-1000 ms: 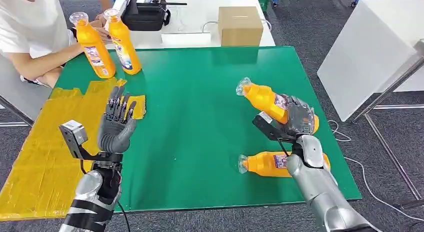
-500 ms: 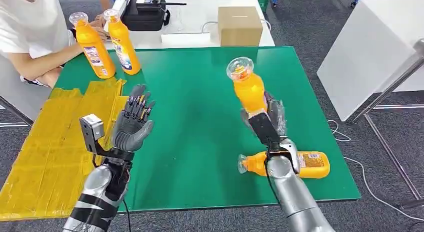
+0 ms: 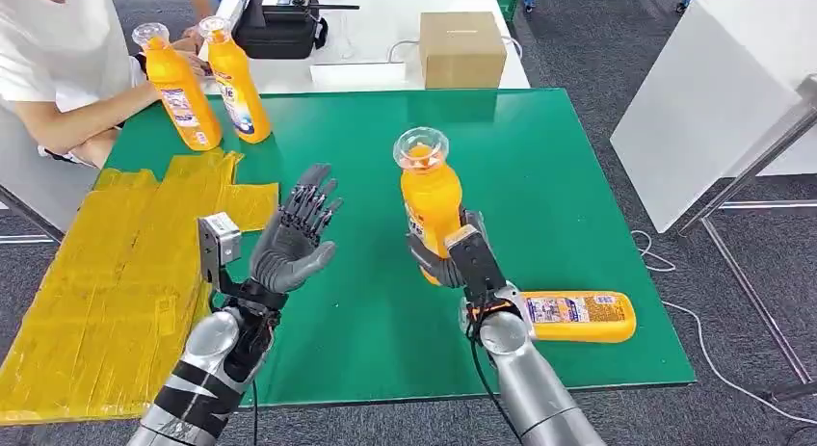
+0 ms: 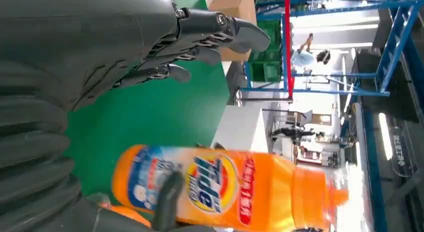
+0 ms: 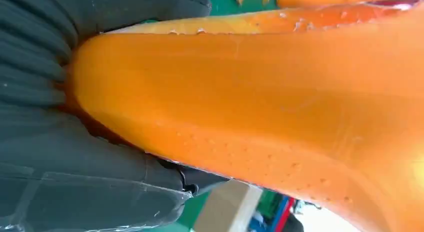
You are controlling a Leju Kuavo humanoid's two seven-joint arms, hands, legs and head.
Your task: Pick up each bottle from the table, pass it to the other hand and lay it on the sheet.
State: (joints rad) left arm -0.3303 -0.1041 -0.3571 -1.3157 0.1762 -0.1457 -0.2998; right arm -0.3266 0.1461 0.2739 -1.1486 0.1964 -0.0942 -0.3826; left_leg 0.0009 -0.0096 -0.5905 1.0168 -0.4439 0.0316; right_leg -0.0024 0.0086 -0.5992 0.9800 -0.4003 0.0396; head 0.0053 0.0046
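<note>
R hand (image 3: 451, 258) raised over table, fingers wrapped round lower body of upright bottle (image 3: 430, 197), cap end above fingers; L hand (image 3: 292, 246) palm sideways beside it, fingers spread, holding nothing

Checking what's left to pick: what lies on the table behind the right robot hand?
An orange bottle lies on its side on the green table. The right robot hand and forearm cover its cap end.

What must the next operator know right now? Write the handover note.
Right robot hand: grips a bottle upright above the table.
Left robot hand: open, palm facing that bottle, not touching it.
Second bottle: lying near the table's right front corner.
Two bottles stand at the far left by a person.
Sheet: no bottle on it.
Left: hand over, lay down, repeat.
</note>
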